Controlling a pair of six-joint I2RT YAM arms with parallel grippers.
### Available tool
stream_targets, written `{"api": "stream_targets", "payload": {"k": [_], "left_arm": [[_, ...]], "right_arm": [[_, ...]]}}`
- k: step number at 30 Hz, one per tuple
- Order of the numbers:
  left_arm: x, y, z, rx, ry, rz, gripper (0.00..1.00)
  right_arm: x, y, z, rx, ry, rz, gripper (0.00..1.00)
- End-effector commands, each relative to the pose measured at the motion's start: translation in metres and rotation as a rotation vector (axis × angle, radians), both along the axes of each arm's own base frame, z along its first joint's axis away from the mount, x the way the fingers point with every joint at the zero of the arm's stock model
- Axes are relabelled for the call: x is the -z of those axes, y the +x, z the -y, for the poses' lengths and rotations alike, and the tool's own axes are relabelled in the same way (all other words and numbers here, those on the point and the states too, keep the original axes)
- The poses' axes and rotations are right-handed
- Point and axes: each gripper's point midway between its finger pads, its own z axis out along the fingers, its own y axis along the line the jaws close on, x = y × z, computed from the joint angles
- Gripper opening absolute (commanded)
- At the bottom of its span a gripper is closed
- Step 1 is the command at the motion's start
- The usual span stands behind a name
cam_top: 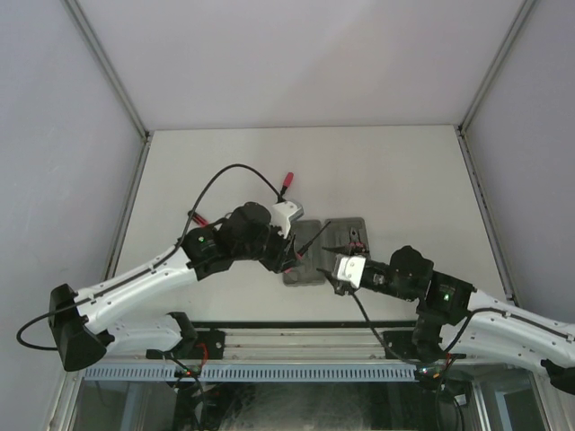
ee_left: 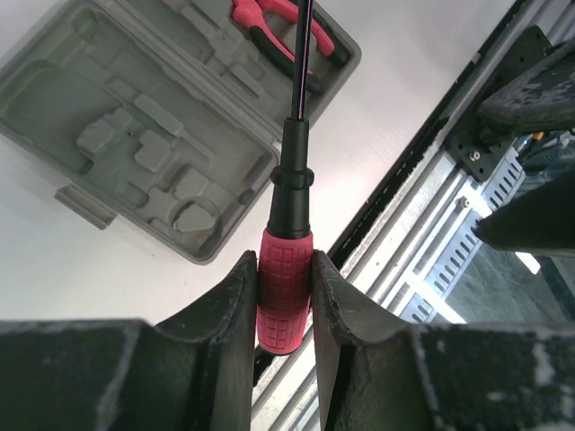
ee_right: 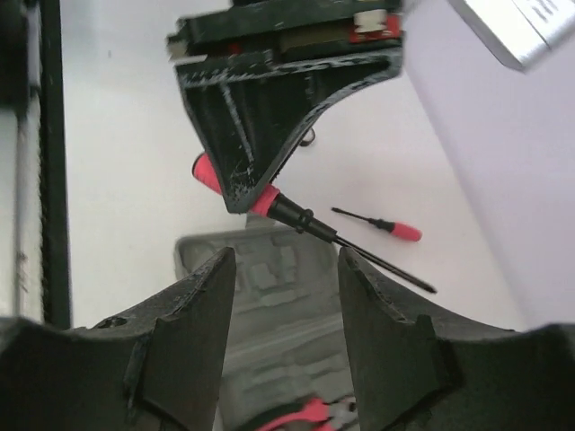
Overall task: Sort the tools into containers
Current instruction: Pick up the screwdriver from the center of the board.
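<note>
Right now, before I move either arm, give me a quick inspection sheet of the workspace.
Surface: white table, no marks seen.
Job's things: grey trays lie open; pliers in one; held screwdriver above them; loose screwdriver on the table.
Clutter: nothing seen.
Grippers: left gripper shut on the held screwdriver; right gripper open, empty.
Cables: black cable loops over the table.
Surroundings: pale walls, metal rail at near edge.

No text, brand, number or sign can be read in any view. Faint dark marks are seen on a white panel (ee_right: 517, 31) in the right wrist view, but they are too blurred to be made out.
</note>
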Motion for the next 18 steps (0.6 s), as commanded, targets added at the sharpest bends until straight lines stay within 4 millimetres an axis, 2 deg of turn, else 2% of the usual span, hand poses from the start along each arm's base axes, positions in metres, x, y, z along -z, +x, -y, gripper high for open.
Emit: {"api": "stream_targets", "payload": {"k": [1, 8, 18], "left_arm": [[-0.002, -0.016, -0.002, 0.082, -0.007, 0.008, 0.0], [0.004, -0.023, -0.002, 0.117, 0.03, -0.006, 0.0], [0.012, -0.032, 0.0, 0.15, 0.056, -0.028, 0.0]], "right_arm": [[0.003, -0.006, -0.008, -0.186, -0.218, 0.371, 0.49], [0.007, 0.011, -0.015, -0.218, -0.407, 0.602, 0.47], [0.025, 0.027, -0.031, -0.243, -0.587, 0.699, 0.43]]}}
